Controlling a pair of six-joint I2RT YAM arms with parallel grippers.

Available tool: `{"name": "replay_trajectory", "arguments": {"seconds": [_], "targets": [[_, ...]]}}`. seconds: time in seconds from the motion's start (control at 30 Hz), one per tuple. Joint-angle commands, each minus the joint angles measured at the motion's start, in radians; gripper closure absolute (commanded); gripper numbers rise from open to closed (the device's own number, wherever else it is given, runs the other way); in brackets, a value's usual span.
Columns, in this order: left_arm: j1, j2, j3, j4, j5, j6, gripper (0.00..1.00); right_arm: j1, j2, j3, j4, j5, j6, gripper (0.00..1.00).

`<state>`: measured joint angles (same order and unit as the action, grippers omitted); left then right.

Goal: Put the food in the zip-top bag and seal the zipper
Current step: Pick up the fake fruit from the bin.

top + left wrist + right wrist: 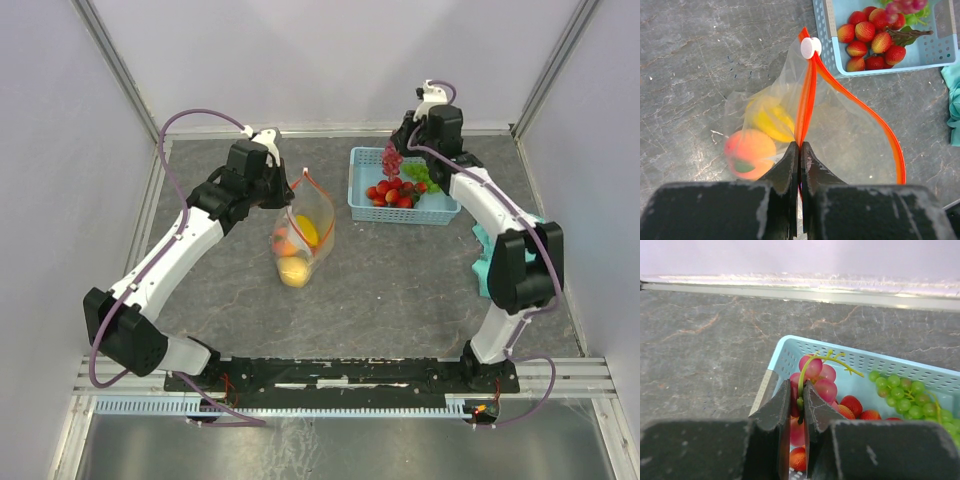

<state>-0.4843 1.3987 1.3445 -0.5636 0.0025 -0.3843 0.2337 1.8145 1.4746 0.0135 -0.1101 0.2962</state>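
The clear zip-top bag [305, 232] stands mid-table with a yellow lemon [772, 119] and an orange-pink peach [750, 152] inside. Its red-orange zipper [805, 107] gapes open, with the white slider [810, 47] at the far end. My left gripper [800, 146] is shut on the zipper strip at the bag's left rim and holds it up. My right gripper [797, 402] is shut on the green stem of a purple-pink grape bunch [820, 377], held just above the light-blue basket [362, 205]. Red lychees [392, 192] and green grapes [902, 392] lie in the basket.
A teal cloth [484, 262] lies at the right beside my right arm. The enclosure's back wall and metal rail run close behind the basket. Grey tabletop [400, 290] stretches between the bag and the arm bases.
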Motion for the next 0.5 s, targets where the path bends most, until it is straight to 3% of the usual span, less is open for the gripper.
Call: {"name": "replay_trajectory", "arguments": {"seconds": [0.0, 0.3, 0.47], "targets": [[-0.003, -0.019, 0.049, 0.082, 0.034, 0.044, 0.97, 0.007, -0.175, 0.007, -0.058, -0.029, -0.050, 0.98], [-0.003, -0.013, 0.038, 0.138, 0.070, 0.038, 0.97, 0.048, -0.379, 0.047, -0.215, -0.113, -0.075, 0.98], [-0.003, 0.008, 0.036, 0.154, 0.087, 0.036, 0.97, 0.133, -0.436, 0.102, -0.282, -0.150, -0.075, 0.98]]}}
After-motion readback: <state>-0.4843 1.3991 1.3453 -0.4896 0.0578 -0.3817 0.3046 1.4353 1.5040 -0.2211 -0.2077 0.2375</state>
